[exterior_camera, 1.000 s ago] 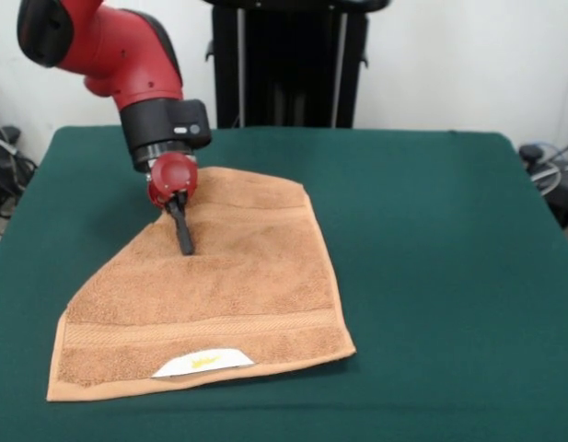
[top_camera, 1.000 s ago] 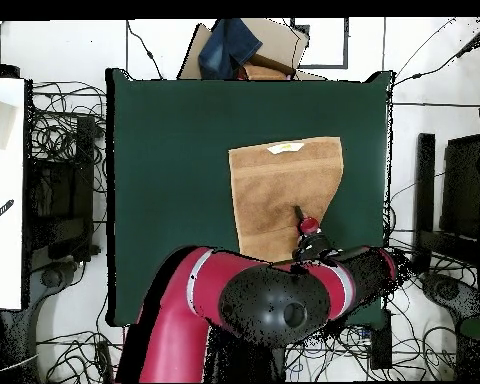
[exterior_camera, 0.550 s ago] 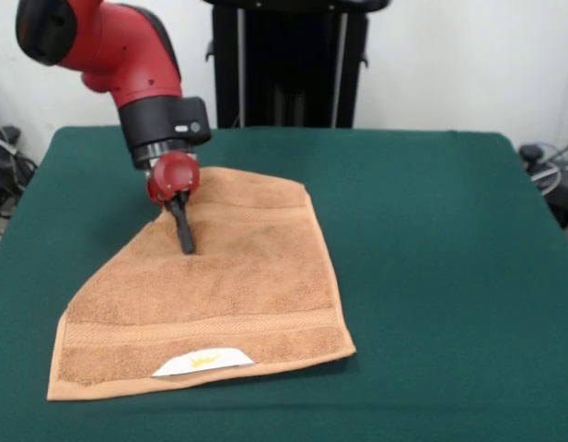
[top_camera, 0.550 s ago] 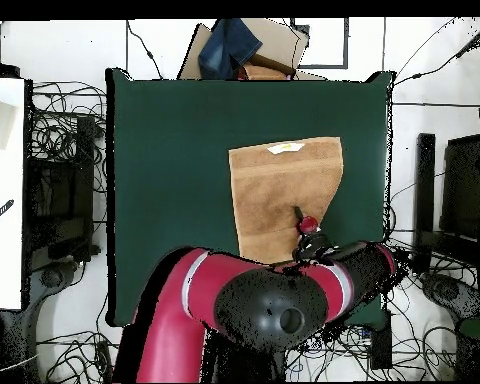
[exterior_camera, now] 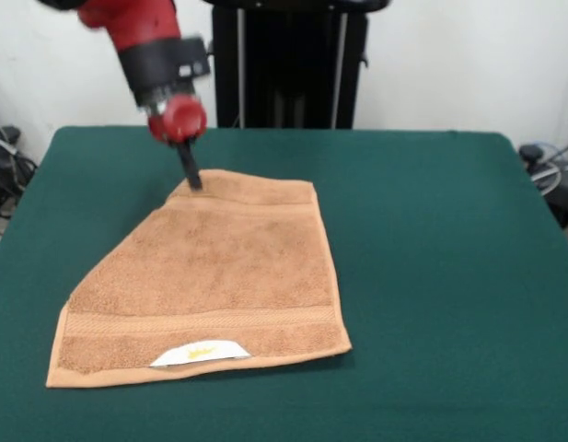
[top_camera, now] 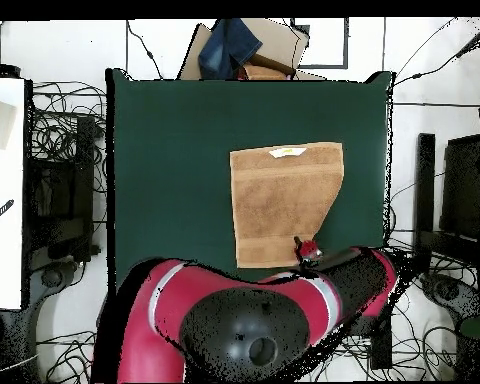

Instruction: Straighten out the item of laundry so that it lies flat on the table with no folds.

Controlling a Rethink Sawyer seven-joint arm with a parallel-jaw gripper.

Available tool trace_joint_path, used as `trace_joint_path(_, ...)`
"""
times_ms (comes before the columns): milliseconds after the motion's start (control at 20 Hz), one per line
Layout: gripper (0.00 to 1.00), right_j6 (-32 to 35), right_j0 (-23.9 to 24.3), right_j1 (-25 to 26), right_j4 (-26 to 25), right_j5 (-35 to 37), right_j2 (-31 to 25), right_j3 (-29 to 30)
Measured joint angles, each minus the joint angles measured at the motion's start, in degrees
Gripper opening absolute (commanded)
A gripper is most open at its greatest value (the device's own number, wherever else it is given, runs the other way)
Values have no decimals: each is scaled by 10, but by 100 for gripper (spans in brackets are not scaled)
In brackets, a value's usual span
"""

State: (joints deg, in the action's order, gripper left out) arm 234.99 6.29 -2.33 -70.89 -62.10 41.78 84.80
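My end effector (exterior_camera: 192, 176) hangs at the far-left corner of the terry towel (exterior_camera: 210, 276) in the front view, its black fingers drawn together into one thin blade with the tip at the towel's edge; I cannot tell whether it touches the cloth. The light orange-tan towel lies spread on the dark green bench (exterior_camera: 431, 258), toward its left half. Its near hem, with the white label (exterior_camera: 199, 352) and yellow mark, runs straight, while the left side slants inward so the far edge is shorter. From overhead, the towel (top_camera: 284, 200) sits right of the bench's middle.
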Motion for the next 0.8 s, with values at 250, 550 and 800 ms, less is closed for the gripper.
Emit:
trace_joint_path(250,0,29,14,-23,-166,-70,51,43)
trace_joint_path(550,0,37,115,-41,-384,-255,114,37)
trace_joint_path(800,0,37,180,-38,-491,-337,136,13)
